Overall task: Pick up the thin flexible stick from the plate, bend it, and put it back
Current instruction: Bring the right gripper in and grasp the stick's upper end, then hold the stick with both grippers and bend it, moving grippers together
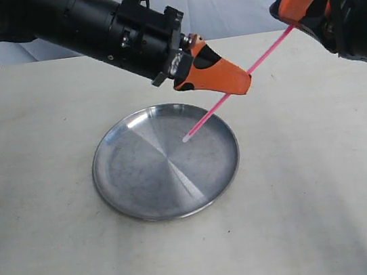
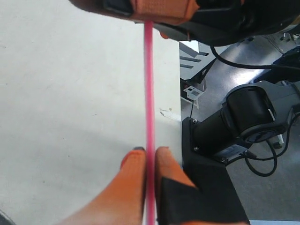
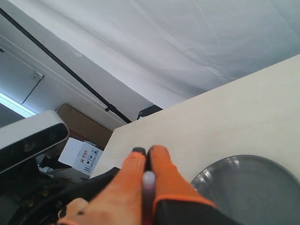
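The thin pink stick point(image 1: 268, 51) is straight and slanted in the air. Its whitish low tip hangs over the silver plate point(image 1: 138, 181). My left gripper point(image 1: 245, 85) is shut on the stick partway along, above the plate's far right rim. My right gripper point(image 1: 282, 13) is shut on the upper end, up at the right. In the left wrist view the stick point(image 2: 149, 93) runs from my left gripper point(image 2: 150, 153) to the right gripper's orange fingers point(image 2: 159, 10). In the right wrist view a pale stick end point(image 3: 148, 180) shows between my right gripper's point(image 3: 145, 152) closed fingers, with the plate point(image 3: 251, 187) below.
The plate lies on a pale beige table point(image 1: 35, 199) with nothing else on it. A white backdrop point(image 1: 233, 0) hangs behind. Beyond the table edge stand a robot base with cables point(image 2: 243, 122) and a white box point(image 3: 82, 157).
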You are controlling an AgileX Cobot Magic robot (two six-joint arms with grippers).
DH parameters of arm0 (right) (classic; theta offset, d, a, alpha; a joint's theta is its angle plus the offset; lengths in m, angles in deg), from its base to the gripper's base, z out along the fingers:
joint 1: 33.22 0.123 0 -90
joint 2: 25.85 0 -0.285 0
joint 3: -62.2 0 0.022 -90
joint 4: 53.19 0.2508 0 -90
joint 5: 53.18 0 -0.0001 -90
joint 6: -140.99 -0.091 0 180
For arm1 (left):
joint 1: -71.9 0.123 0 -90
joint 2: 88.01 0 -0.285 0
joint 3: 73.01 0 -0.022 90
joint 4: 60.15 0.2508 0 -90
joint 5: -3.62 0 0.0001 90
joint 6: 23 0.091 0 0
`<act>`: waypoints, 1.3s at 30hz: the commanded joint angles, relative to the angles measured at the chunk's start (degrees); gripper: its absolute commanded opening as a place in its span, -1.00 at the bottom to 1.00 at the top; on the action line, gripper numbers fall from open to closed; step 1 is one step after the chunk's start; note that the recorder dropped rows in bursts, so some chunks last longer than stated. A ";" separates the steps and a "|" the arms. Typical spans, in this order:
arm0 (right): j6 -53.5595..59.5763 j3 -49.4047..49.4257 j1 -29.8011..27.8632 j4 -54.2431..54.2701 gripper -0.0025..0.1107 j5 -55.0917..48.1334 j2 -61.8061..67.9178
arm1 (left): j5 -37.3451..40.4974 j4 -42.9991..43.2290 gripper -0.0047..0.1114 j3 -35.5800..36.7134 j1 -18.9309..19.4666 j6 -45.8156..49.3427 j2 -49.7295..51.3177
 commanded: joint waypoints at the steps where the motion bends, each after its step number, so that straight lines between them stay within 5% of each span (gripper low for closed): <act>1: 1.07 -0.27 -0.09 -0.56 -0.97 -0.04 0.11 | -1.28 0.81 -0.92 0.16 -0.20 -0.14 -0.45; 11: 1.07 -0.27 -0.09 -0.56 -0.97 -0.04 0.11 | -2.15 11.09 -0.81 0.16 -0.10 -5.96 -0.45; 21: 1.11 -0.27 -0.09 0.53 -0.97 -0.05 0.11 | -1.66 17.35 0.04 0.16 -0.10 -10.16 -0.45; 39: 3.80 -0.27 -0.09 1.30 -0.97 1.20 0.11 | 2.36 11.09 0.15 0.16 -0.20 -6.61 -0.45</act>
